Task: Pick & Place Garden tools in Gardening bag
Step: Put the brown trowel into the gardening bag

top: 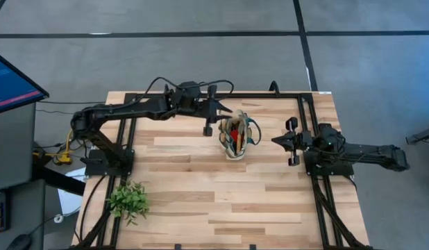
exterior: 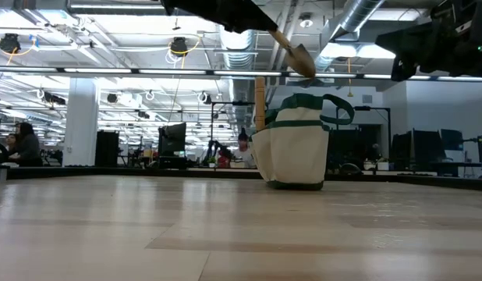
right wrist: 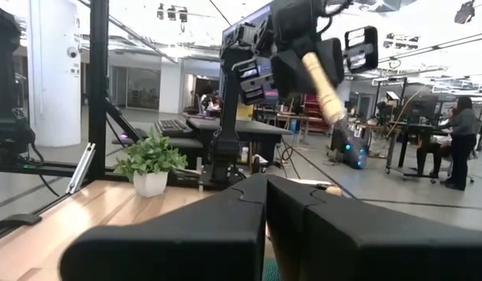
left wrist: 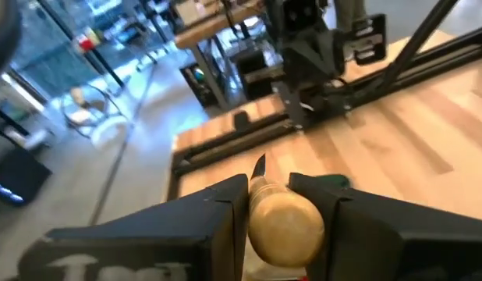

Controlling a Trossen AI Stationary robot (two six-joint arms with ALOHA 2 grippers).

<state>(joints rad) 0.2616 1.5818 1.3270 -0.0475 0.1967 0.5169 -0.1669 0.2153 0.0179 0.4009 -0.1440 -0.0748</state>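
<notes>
The beige gardening bag (top: 237, 137) with green trim stands upright on the table's middle; it also shows in the low view (exterior: 292, 152). A wooden handle (exterior: 260, 101) and a red-and-black tool (top: 235, 132) stick up out of it. My left gripper (top: 225, 109) is just left of the bag and above it, shut on a trowel (exterior: 297, 55) whose silver head slants down over the bag's rim. My right gripper (top: 277, 141) waits to the right of the bag, shut and empty. My left gripper pinches the trowel's wooden handle (left wrist: 284, 222) between its two fingers; the handle's rounded butt end faces the wrist camera. The fingers lie along the trowel, slanting down from the table's left. The trowel is lifted clear, its head (exterior: 302, 61) lowest, just above the bag.
A small leafy plant in a white pot (top: 129, 200) stands at the table's near left corner. Black frame rails (top: 308, 118) run along the table's sides and back. A monitor (top: 13, 87) stands off the table's left.
</notes>
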